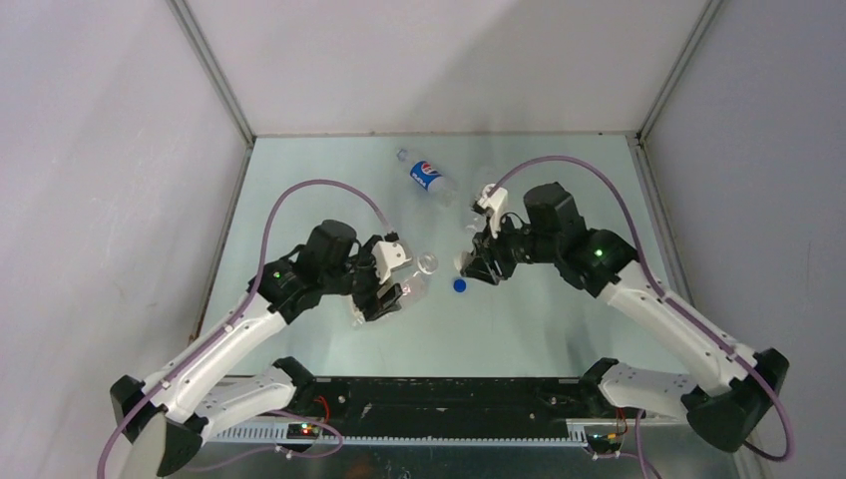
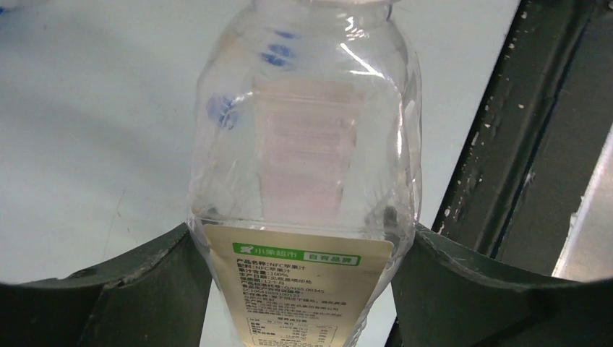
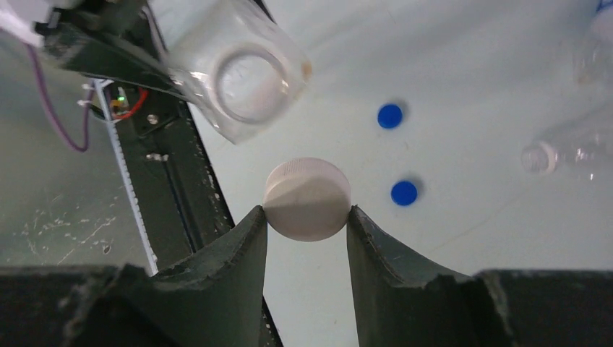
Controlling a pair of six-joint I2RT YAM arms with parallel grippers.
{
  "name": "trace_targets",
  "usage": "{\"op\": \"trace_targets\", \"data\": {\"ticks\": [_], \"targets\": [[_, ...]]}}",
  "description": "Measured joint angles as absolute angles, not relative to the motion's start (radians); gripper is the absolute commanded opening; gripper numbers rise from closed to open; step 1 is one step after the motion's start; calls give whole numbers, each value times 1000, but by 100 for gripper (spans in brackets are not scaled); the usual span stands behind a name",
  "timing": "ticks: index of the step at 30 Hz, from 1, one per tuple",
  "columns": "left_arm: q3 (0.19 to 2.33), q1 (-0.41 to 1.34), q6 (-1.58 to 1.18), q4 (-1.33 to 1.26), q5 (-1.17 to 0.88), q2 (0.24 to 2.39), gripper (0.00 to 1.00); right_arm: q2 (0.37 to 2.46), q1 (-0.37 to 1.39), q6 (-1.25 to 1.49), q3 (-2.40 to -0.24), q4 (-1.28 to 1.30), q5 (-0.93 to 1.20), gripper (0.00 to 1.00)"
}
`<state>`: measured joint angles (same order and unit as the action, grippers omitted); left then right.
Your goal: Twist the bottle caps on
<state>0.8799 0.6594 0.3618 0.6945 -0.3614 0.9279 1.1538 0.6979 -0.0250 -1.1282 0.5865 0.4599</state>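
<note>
My left gripper (image 2: 303,249) is shut on the clear bottle with the white/yellow label (image 2: 303,137), its fingers (image 2: 144,282) pressing both sides. From above, that bottle (image 1: 413,283) points its open mouth toward the right arm. My right gripper (image 3: 307,215) is shut on the white cap (image 3: 307,196), a short way from the open mouth (image 3: 249,78). Two blue caps (image 3: 389,116) (image 3: 404,192) lie on the table; one blue cap (image 1: 460,285) sits just below the right gripper (image 1: 477,267). The Pepsi bottle (image 1: 427,178) lies at the back. A plain clear bottle (image 3: 571,148) lies uncapped.
The black base rail (image 1: 449,399) runs along the near edge, under both arms. Grey walls (image 1: 120,200) close in the table on the left, right and back. Purple cables (image 1: 309,190) arch over each arm.
</note>
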Motion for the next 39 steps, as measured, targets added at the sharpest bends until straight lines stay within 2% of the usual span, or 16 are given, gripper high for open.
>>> {"op": "trace_targets", "data": {"ticks": [6,16,39], "targets": [[909,660,445,705,-453,961,0,1075,699,-92,-1128,559,570,23],[933,668,506,722,-513,980,0,1110,732,-162,-1143,536,683,22],[975,691,566,794,-547,995,0,1190,793,-218,-1193,559,693,21]]}}
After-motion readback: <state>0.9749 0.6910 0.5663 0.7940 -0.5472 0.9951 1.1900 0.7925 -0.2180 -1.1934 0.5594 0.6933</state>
